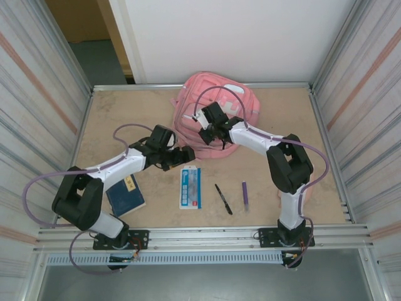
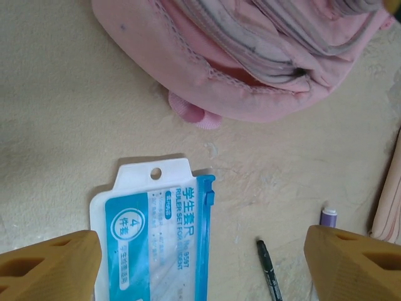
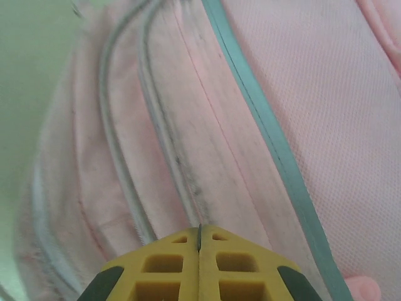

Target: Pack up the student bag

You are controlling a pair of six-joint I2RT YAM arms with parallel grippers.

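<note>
The pink student bag [image 1: 216, 113] lies at the back middle of the table, its zippered lower edge facing the arms [image 2: 250, 69]. My right gripper [image 1: 210, 133] rests on the bag's front and is shut [image 3: 199, 237], with a thin dark zipper pull pinched between its tips. Grey zipper tracks [image 3: 163, 132] run up the pink fabric from those tips. My left gripper [image 1: 180, 155] hovers open [image 2: 200, 266] just in front of the bag. It is above the top end of a blue-and-white ruler set pouch [image 2: 156, 238] and holds nothing.
The ruler set pouch [image 1: 190, 187] lies flat at the front middle. A black pen [image 1: 223, 199] and a purple pen [image 1: 245, 194] lie to its right. A blue notebook [image 1: 125, 193] sits under the left arm. Striped curtains close in both sides.
</note>
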